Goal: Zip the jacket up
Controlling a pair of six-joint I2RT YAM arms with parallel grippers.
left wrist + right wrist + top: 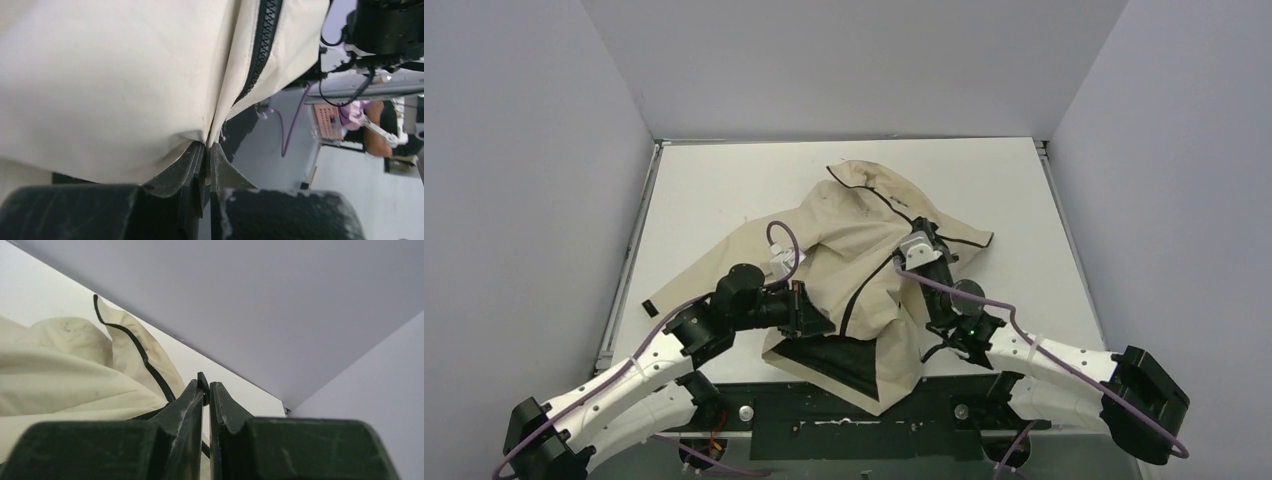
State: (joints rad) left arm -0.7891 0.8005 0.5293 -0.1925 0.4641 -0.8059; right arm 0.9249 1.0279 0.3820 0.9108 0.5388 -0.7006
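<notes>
The beige jacket (854,240) lies crumpled on the white table (724,190), with its black lining (839,357) showing at the near hem. Its dark zipper (856,300) runs down the front and is also seen in the left wrist view (265,45) and the right wrist view (145,357). My left gripper (812,312) is shut on the beige fabric edge beside the zipper near the hem (207,146). My right gripper (927,232) is higher on the jacket, shut on a small black piece at its tips (206,385), apparently the zipper pull.
Grey walls enclose the table on three sides. A black strip (854,420) with the arm mounts runs along the near edge, and the jacket hem hangs over it. Purple cables (1024,335) trail along both arms. The jacket's left sleeve (694,275) stretches toward the table's left edge.
</notes>
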